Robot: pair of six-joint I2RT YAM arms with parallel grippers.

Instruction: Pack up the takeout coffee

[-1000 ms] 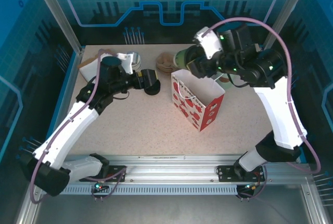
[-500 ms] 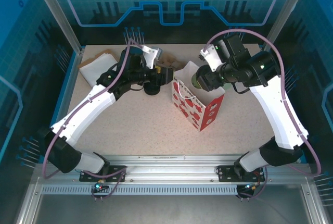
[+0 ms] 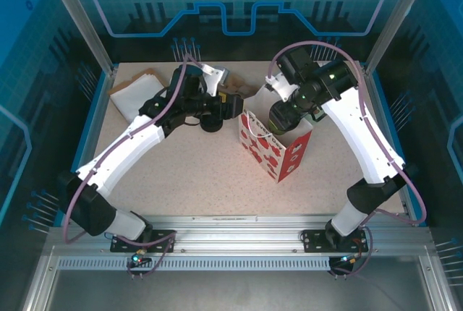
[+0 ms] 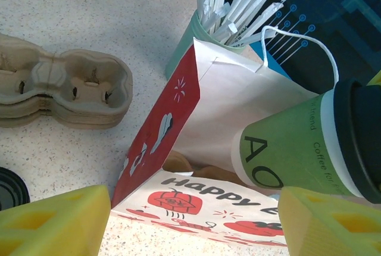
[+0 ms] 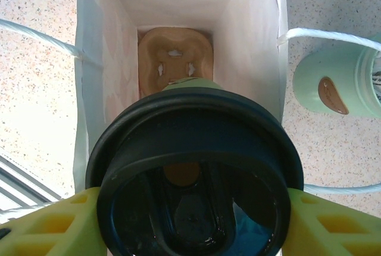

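Note:
The takeout coffee [image 5: 196,166], an olive-green paper cup [image 4: 286,149] with a black lid, hangs tilted in the mouth of the red-and-white paper bag [image 3: 271,150]. My right gripper [image 5: 193,223] is shut on it just under the lid, one yellow finger [image 5: 53,226] on each side. From above, the right gripper [image 3: 283,113] sits over the bag's back half. A brown cardboard carrier [image 5: 175,59] lies at the bottom of the bag [image 5: 244,41]. My left gripper [image 3: 233,105] is at the bag's left rim, open, with the printed side of the bag [image 4: 196,199] between its spread fingers [image 4: 56,220].
A stack of cardboard carriers [image 4: 59,89] and a low stack of black lids [image 3: 211,124] lie left of the bag. Behind the bag stands a mint container [image 5: 333,83] holding wrapped stirrers [image 4: 232,6]. White paper sheets [image 3: 134,92] lie at the back left.
The right arm has swung the coffee from behind the bag down into its mouth. The left arm has moved right, from the lids to the bag's left rim.

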